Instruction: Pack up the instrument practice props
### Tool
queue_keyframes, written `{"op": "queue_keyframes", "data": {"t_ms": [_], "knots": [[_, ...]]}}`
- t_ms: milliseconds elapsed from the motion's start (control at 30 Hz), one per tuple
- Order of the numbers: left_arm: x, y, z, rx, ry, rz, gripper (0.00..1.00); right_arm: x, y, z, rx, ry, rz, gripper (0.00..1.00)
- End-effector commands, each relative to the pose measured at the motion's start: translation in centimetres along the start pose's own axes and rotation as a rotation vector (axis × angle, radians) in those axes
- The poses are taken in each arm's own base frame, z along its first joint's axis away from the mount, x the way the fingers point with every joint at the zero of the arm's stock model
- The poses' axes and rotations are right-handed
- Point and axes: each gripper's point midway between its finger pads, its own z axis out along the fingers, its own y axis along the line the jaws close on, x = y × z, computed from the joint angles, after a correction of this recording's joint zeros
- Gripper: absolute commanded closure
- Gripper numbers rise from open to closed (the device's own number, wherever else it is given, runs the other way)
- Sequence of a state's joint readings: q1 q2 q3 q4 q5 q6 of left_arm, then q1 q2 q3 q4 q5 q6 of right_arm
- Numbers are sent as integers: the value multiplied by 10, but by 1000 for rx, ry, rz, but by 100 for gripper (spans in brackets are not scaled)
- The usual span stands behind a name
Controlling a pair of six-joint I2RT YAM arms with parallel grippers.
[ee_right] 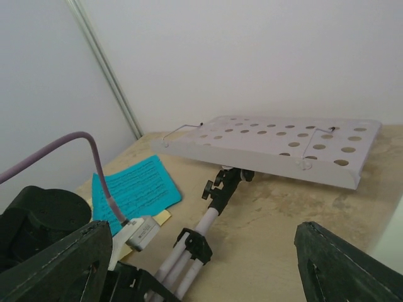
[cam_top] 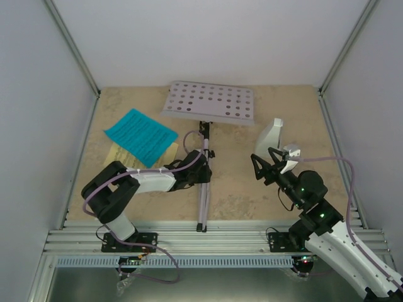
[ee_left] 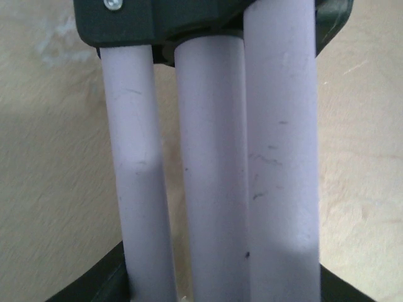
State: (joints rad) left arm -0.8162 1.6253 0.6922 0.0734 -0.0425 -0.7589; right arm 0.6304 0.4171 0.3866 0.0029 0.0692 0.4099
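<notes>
Between the fingers of the left gripper (ee_left: 220, 286), the three folded legs (ee_left: 211, 157) of the music stand (cam_top: 211, 104) are clenched side by side. The stand lies on the table (cam_top: 252, 195), its perforated tray (ee_right: 277, 141) beyond the gripper, toward the back wall. Further out, to that gripper's left, the cyan sheet (cam_top: 140, 135) overlaps the yellow sheet (cam_top: 116, 154). The right gripper (cam_top: 264, 165) hovers released, fingers wide apart, holding nothing. The metronome (cam_top: 272, 135) sits just beyond its tips.
</notes>
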Motion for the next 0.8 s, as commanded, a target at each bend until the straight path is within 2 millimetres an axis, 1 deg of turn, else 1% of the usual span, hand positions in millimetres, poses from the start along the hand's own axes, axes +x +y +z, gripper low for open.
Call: {"op": "queue_keyframes", "data": {"t_ms": [0, 233, 367, 467, 500, 633, 700, 767], "knots": [[-80, -16, 2, -59, -302, 86, 100, 0, -7, -4, 40, -4, -30, 18], [-89, -19, 22, -82, -276, 107, 100, -3, -14, -12, 75, -20, -60, 17], [-86, -25, 34, -50, -249, 109, 100, -1, -16, -12, 86, -17, -87, 17], [-85, -28, 37, -32, -241, 111, 100, 3, -18, -11, 91, 3, -115, 16], [-85, -31, 36, -19, -241, 114, 98, 5, -18, -11, 91, 11, -124, 16], [-90, -44, 25, 45, -264, 137, 60, 10, -17, -9, 85, 32, -151, 16], [-95, -48, 18, 61, -282, 143, 47, 10, -17, -8, 81, 32, -153, 16], [-99, -53, 12, 77, -295, 158, 35, 10, -16, -7, 77, 30, -154, 16]]}}
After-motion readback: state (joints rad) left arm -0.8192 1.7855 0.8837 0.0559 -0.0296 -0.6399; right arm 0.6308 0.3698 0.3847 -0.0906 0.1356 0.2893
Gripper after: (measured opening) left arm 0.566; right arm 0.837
